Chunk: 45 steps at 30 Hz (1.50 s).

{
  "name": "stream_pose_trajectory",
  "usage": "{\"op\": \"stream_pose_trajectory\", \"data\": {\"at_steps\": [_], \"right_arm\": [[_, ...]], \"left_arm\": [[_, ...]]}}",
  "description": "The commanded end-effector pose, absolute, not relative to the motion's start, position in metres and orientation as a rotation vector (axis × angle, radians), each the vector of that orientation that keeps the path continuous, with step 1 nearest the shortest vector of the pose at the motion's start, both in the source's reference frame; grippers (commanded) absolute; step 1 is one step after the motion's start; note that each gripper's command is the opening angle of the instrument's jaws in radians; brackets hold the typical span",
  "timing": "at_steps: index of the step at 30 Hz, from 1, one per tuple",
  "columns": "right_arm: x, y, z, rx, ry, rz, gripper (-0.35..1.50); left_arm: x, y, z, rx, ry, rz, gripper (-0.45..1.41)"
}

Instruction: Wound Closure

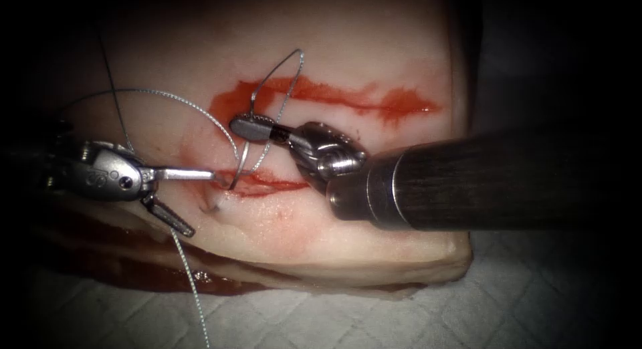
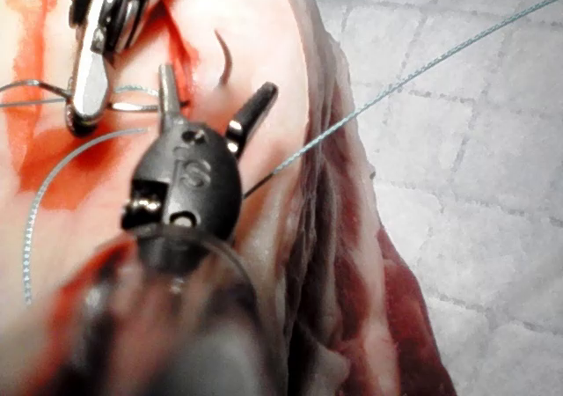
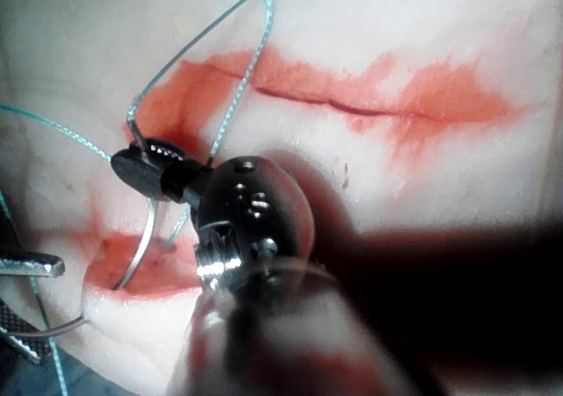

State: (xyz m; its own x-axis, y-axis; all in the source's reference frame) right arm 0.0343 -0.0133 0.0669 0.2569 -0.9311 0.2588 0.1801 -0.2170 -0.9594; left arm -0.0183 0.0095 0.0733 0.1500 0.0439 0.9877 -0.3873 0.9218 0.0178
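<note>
We take the lower cut (image 1: pixel 267 184) in the tissue (image 1: pixel 374 75) as our landmark. The needle (image 1: pixel 245 163) rises out of that cut's left end, its lower end set in the tissue and its curve climbing toward the upper cut (image 1: pixel 348 98). The right tool (image 1: pixel 251 127) comes in from the cut's right and sits just above it, its jaws clamped together on the needle's upper part, near the end where the thread (image 1: pixel 284 78) joins. From there the thread loops up over the upper cut and back down, and another length arcs away to the left of the cut, past the left tool (image 1: pixel 190 202), and off the tissue's near edge onto the white cloth (image 1: pixel 334 315). The left tool lies at the cut's left end with its jaws spread wide apart, one jaw reaching level to the cut beside the needle, the other angled down, holding nothing. Red fluid (image 1: pixel 401 103) stains both cuts.
</note>
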Motion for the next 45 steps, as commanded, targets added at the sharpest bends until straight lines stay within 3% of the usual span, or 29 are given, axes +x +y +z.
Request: {"op": "stream_pose_trajectory", "data": {"at_steps": [1, 6, 12, 17, 20, 22, 25, 33, 34, 36, 37, 40, 42, 45], "right_arm": [[0.0354, -0.0132, 0.0672, -1.392, 0.766, -1.232, -0.35], [0.0356, -0.0137, 0.0672, -1.387, 0.780, -1.219, -0.35], [0.0360, -0.0138, 0.0670, -1.392, 0.780, -1.214, -0.35], [0.0359, -0.0138, 0.0670, -1.392, 0.781, -1.214, -0.35], [0.0359, -0.0138, 0.0670, -1.395, 0.781, -1.212, -0.35], [0.0360, -0.0138, 0.0669, -1.394, 0.785, -1.205, -0.35], [0.0360, -0.0139, 0.0668, -1.396, 0.786, -1.203, -0.35], [0.0361, -0.0142, 0.0667, -1.406, 0.746, -1.209, -0.35], [0.0361, -0.0142, 0.0666, -1.435, 0.698, -1.250, -0.21], [0.0363, -0.0146, 0.0665, -1.495, 0.582, -1.336, 0.69], [0.0363, -0.0150, 0.0665, -1.560, 0.460, -1.442, 0.93], [0.0364, -0.0152, 0.0665, -1.594, 0.361, -1.509, 1.05], [0.0363, -0.0148, 0.0662, -1.652, 0.203, -1.630, 1.23], [0.0362, -0.0145, 0.0660, -1.683, 0.111, -1.703, 1.32]], "left_arm": [[-0.0189, 0.0094, 0.0738, 0.294, -1.396, 0.315, 0.24], [-0.0194, 0.0092, 0.0739, 0.291, -1.413, 0.328, -0.06], [-0.0204, 0.0085, 0.0746, 0.295, -1.416, 0.344, -0.06], [-0.0205, 0.0082, 0.0752, 0.301, -1.420, 0.358, 0.22], [-0.0204, 0.0081, 0.0753, 0.301, -1.421, 0.361, 0.24], [-0.0204, 0.0080, 0.0755, 0.301, -1.421, 0.363, 0.07], [-0.0204, 0.0080, 0.0758, 0.297, -1.422, 0.372, -0.38], [-0.0205, 0.0083, 0.0759, 0.320, -1.435, 0.385, -0.45], [-0.0205, 0.0083, 0.0759, 0.337, -1.434, 0.366, -0.45], [-0.0206, 0.0082, 0.0759, 0.384, -1.423, 0.314, -0.45], [-0.0205, 0.0083, 0.0760, 0.438, -1.421, 0.241, -0.45], [-0.0205, 0.0079, 0.0760, 0.490, -1.412, 0.154, -0.45], [-0.0204, 0.0072, 0.0755, 0.552, -1.397, 0.071, -0.45], [-0.0205, 0.0070, 0.0750, 0.586, -1.395, 0.020, -0.45]]}}
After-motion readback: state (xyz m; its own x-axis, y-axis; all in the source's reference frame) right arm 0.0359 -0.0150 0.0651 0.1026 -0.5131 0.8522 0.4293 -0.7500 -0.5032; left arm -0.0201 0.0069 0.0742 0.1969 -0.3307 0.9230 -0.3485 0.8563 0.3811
